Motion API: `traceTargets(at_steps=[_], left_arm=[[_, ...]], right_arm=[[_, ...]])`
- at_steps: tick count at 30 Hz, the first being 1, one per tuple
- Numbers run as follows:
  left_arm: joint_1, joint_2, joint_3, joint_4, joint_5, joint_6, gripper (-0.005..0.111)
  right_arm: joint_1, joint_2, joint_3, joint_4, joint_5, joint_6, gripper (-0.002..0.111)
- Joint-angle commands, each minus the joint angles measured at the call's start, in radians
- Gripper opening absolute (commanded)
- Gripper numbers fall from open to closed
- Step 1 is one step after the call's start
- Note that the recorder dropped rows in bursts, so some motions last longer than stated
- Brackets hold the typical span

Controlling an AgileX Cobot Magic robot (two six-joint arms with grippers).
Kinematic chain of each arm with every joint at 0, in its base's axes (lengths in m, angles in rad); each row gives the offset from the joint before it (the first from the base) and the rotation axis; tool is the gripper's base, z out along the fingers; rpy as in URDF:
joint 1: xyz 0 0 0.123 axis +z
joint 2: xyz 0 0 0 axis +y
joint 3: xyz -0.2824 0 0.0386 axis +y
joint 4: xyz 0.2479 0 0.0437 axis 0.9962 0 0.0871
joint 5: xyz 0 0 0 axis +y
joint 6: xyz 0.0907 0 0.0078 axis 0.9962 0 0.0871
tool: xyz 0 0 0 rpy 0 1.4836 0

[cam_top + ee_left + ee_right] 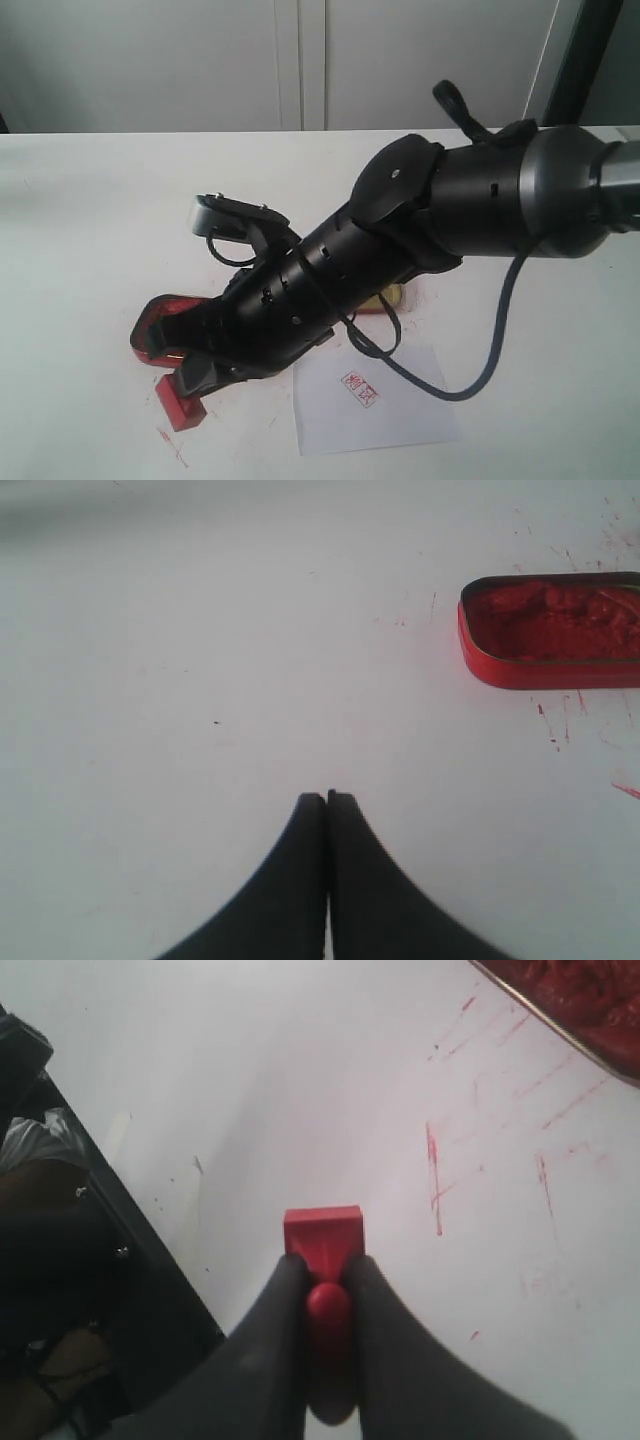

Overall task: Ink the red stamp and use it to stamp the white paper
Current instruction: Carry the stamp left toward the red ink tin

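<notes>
The right arm (330,265) is glossy black with small slots, its far link (570,190) grey; a dark cable (509,310) hangs from it. The jaws are smooth, curved, black.

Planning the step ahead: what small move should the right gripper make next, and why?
Probably open the right gripper and release the red stamp: the white paper already bears a red imprint, and the stamp is still held over bare table beside the red ink tin.
</notes>
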Motion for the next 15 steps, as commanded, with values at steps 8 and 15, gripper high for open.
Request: traceTargets(at_steps=[8,15], left_arm=[[0.003,-0.004,0.004,-0.004,-0.001,0.002,0.000],[0.003,-0.004,0.004,-0.004,-0.001,0.002,0.000]], right_arm=[[0.039,0.075,-0.003,0.173,-0.120,0.003,0.000],[0.058,0.151,-0.003,0.204,-0.163,0.026,0.000]])
